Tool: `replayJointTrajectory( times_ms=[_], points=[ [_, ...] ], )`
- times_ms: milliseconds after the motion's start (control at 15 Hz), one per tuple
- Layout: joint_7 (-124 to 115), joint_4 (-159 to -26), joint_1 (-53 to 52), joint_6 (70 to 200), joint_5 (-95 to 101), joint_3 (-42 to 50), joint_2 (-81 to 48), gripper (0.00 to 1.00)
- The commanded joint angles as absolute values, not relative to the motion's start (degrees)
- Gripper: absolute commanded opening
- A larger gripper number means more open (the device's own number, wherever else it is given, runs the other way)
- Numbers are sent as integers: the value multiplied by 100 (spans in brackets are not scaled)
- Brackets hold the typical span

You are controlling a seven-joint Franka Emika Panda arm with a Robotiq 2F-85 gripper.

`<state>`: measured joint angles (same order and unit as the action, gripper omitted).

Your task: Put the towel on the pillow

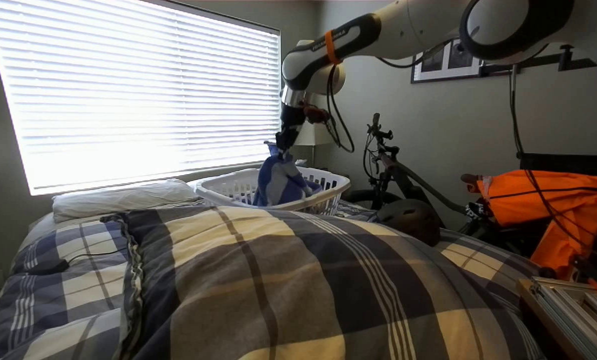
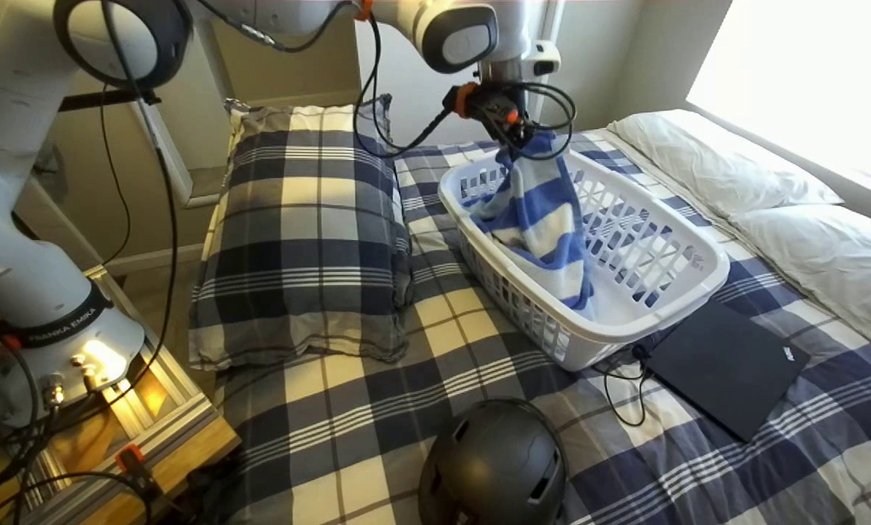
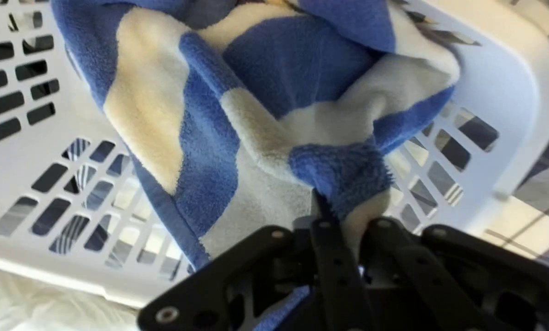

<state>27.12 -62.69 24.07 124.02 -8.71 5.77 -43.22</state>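
Clenches the gripper (image 3: 345,216) on a bunched top part of the towel (image 2: 548,219), blue and cream in broad stripes. Holds that part above the rim of the white laundry basket (image 2: 618,329), with the lower folds down inside, visible in both exterior views. Has the plaid pillow (image 2: 304,233) apart from the towel, between the basket and the robot's base (image 2: 71,335), on the plaid bed cover (image 2: 446,321). Has 2 white pillows (image 2: 720,160) beyond the basket, plus a closed laptop (image 2: 727,372) and a dark helmet (image 2: 494,467) near it.
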Motion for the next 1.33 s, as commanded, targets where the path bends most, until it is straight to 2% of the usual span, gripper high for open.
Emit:
replayJointTrajectory(
  times_ms=[0, 200, 267, 333, 733, 800, 1267],
  points=[
    [3685, -7555, 2517, 12205, -1208, 109, -2987, 5],
    [4121, -8167, 2711, 11633, -1807, -209, -2155, 4],
    [3675, -7307, 2489, 11810, -1404, 40, -2944, 3],
    [3704, -7429, 2496, 11744, -1436, 11, -2763, 10],
    [3693, -7427, 2491, 11804, -1429, 36, -2923, 10],
    [3693, -7425, 2491, 11807, -1429, 37, -2925, 4],
    [3219, -6752, 1549, 8859, -492, 85, -2363, 4]
  ],
)
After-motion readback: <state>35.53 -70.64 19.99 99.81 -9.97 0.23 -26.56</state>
